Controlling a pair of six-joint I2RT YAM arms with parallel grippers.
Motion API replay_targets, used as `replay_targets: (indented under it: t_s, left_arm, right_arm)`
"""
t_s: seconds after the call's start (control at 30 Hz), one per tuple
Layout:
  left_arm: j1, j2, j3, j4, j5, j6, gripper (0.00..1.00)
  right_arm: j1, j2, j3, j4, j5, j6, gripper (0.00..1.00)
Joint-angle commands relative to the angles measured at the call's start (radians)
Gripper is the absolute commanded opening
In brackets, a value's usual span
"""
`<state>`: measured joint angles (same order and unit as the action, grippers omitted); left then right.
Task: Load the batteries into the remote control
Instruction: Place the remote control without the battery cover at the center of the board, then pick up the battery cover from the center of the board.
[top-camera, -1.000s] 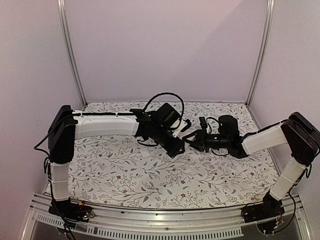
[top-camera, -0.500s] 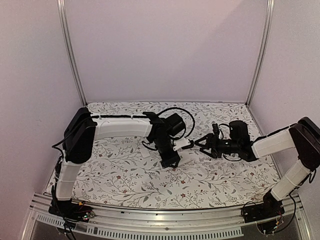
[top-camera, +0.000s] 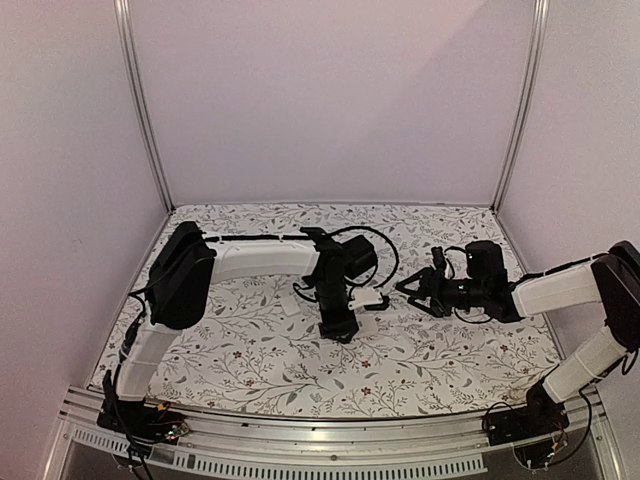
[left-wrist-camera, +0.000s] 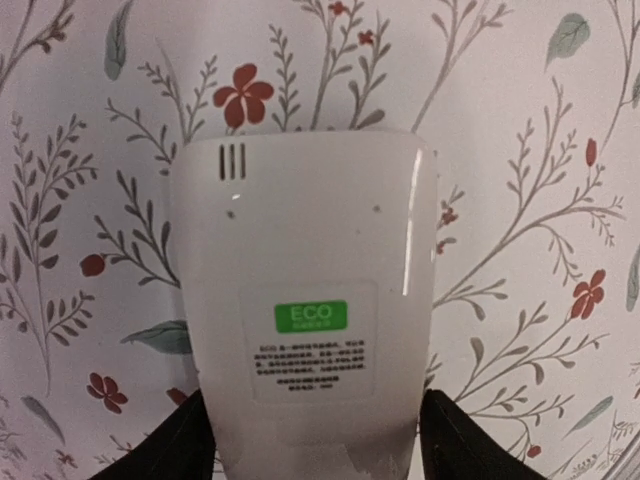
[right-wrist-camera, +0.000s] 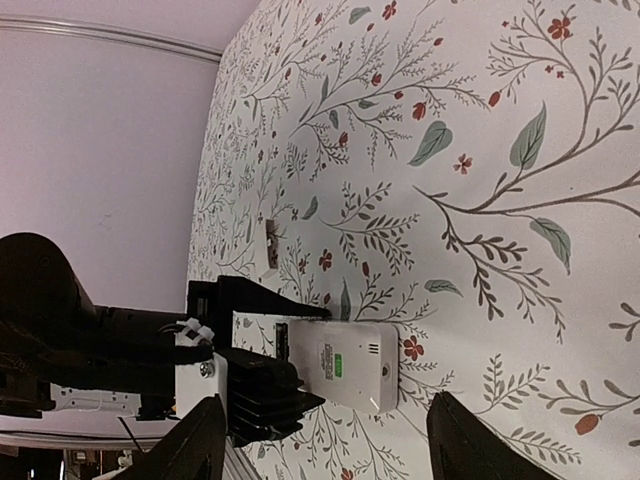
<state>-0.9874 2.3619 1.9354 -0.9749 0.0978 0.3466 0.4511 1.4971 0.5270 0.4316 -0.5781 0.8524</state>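
The remote control lies back side up, showing a green ECO label, low over the flowered table and apparently resting on it. My left gripper is open around its near end, with one black finger on each long side. In the top view the remote sticks out to the right of the left gripper. My right gripper is open and empty, a short way right of the remote. A dark open slot shows at the remote's near end. No loose batteries are in view.
A small plain white cover plate lies on the cloth beyond the remote, and also shows left of the left gripper in the top view. The enclosure's walls and metal posts ring the table.
My left arm has swung toward the near side and lowered the remote to the table. My right gripper has drawn back to the right, away from the remote, and stays open.
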Motion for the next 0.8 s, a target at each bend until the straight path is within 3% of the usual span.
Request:
replay_targets:
  t_s: [0.0, 0.1, 0.17, 0.47, 0.57, 0.77]
  left_arm:
    - [-0.001, 0.004, 0.0, -0.041, -0.005, 0.028, 0.76]
    - [-0.002, -0.022, 0.0, -0.035, -0.009, 0.02, 0.93]
    - [0.009, -0.064, -0.016, -0.009, -0.004, 0.009, 0.99]
    - [0.214, -0.492, -0.527, 0.408, 0.002, -0.044, 1.0]
    - [0.27, -0.523, -0.596, 0.439, -0.032, 0.012, 1.0]
    - [0.347, -0.519, -0.673, 0.481, 0.038, 0.058, 1.0]
  right_arm:
    - [-0.009, -0.027, 0.005, -0.032, -0.004, -0.022, 0.7]
    - [-0.009, -0.03, 0.009, -0.039, -0.006, -0.023, 0.7]
    - [-0.01, -0.032, 0.014, -0.044, -0.006, -0.027, 0.7]
    - [-0.011, -0.047, 0.024, -0.053, -0.018, -0.045, 0.71]
    - [-0.011, -0.045, 0.03, -0.053, -0.027, -0.054, 0.71]
    - [-0.012, -0.035, 0.038, -0.051, -0.032, -0.062, 0.71]
